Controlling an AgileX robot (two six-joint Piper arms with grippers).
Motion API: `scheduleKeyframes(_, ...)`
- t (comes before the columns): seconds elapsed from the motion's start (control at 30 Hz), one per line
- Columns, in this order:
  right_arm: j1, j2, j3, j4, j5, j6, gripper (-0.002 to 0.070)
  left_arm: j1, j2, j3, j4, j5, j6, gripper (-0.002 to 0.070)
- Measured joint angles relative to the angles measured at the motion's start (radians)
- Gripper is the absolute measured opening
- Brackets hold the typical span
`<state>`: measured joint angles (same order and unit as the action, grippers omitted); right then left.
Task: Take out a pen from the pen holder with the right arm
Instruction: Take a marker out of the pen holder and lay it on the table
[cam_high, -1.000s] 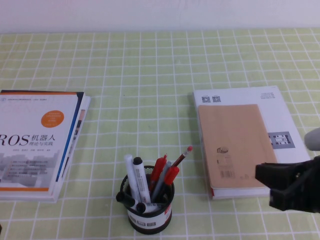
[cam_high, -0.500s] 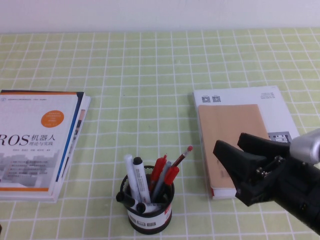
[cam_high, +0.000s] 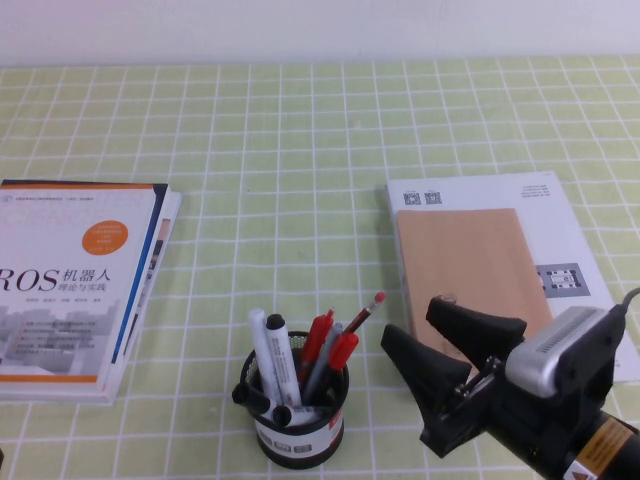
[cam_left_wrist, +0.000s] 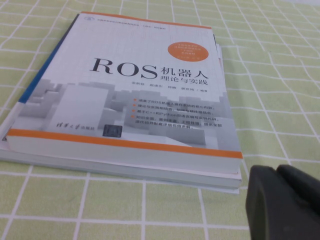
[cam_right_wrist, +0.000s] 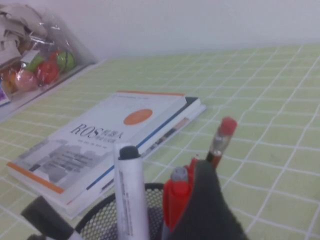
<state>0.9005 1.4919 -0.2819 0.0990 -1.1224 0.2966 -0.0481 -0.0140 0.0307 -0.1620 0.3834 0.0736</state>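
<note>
A black mesh pen holder stands near the table's front edge. It holds a white marker, red pens, a grey pen and a pencil with a red eraser. My right gripper is open just to the right of the holder, its tips level with the pen tops, touching nothing. In the right wrist view one dark finger sits in front of the red pens, beside the pencil and the white marker. My left gripper rests shut on the cloth by the ROS book.
The ROS book lies at the left. A tan notebook lies on a white booklet at the right, partly under my right arm. A bag of coloured items sits beyond the ROS book. Green checked cloth covers the table.
My right gripper has opened and moved left from the right edge, across the notebook, to just beside the pen holder. The pens have not moved.
</note>
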Motion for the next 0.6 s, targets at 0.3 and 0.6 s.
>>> scheduleKeyframes(0.3, 0.000, 0.057, -0.040, -0.004, -0.006, 0.026, 0.0415, 0.000, 0.000, 0.000, 0.000, 0.000, 0.000, -0.0008)
scheduleKeyframes(0.6, 0.000, 0.102, -0.103, 0.052, -0.010, 0.026, 0.0415, 0.000, 0.000, 0.000, 0.000, 0.000, 0.000, -0.0008)
